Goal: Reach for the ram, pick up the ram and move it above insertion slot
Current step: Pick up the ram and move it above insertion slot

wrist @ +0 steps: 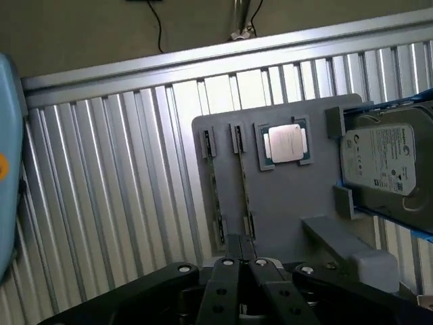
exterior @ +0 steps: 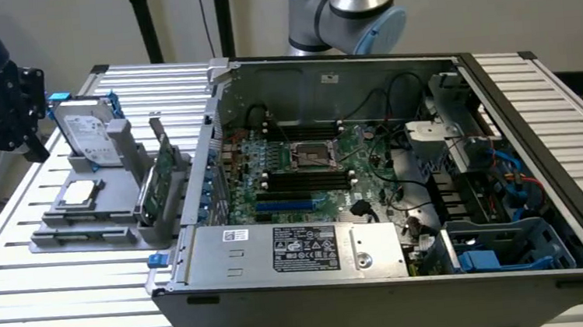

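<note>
Reaching is the step in hand: the pincer [wrist: 240,274], closed tight on nothing, hangs over the grey holder [wrist: 284,210] on the ribbed surface [wrist: 101,203]. There the ram [wrist: 241,179] stands on edge, untouched, beside a second thin board [wrist: 208,183]. A grasp would, I judge, need the pincer parted and lined up astride that narrow edge. The exterior view adds the open computer case [exterior: 545,214] and its dark insertion slot [exterior: 304,182], well apart from the holder; the wrist view gives both boards edge-on from above.

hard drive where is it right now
On the exterior view's left, the hard drive stands on edge in the gray holder beside the open computer case, just beyond the flat processor chip.
</note>
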Controlling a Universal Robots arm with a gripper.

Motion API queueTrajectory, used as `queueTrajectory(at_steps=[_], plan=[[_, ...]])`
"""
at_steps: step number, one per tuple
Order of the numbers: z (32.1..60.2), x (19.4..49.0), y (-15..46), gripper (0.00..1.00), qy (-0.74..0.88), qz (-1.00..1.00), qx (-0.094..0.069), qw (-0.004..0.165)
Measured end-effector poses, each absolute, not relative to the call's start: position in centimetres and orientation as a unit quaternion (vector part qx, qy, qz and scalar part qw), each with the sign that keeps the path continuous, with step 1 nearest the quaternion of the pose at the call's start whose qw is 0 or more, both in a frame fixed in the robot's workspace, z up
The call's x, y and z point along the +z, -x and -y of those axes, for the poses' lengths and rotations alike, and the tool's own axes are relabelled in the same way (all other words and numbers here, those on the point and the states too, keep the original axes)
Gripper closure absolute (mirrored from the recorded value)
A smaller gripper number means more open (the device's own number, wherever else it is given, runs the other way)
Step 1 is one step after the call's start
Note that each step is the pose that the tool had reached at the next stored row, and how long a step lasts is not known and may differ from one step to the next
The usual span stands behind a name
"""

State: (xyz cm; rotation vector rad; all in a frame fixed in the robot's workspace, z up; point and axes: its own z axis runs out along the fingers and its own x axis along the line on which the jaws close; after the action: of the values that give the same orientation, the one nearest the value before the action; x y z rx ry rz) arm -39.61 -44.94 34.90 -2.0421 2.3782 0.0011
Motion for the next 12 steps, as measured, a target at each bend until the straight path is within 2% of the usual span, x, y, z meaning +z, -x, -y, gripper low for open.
queueTrajectory(at_steps=[12], plan=[[44.96,34.51,39.62,0.89,0.712,-0.702,0.000,0.003]])
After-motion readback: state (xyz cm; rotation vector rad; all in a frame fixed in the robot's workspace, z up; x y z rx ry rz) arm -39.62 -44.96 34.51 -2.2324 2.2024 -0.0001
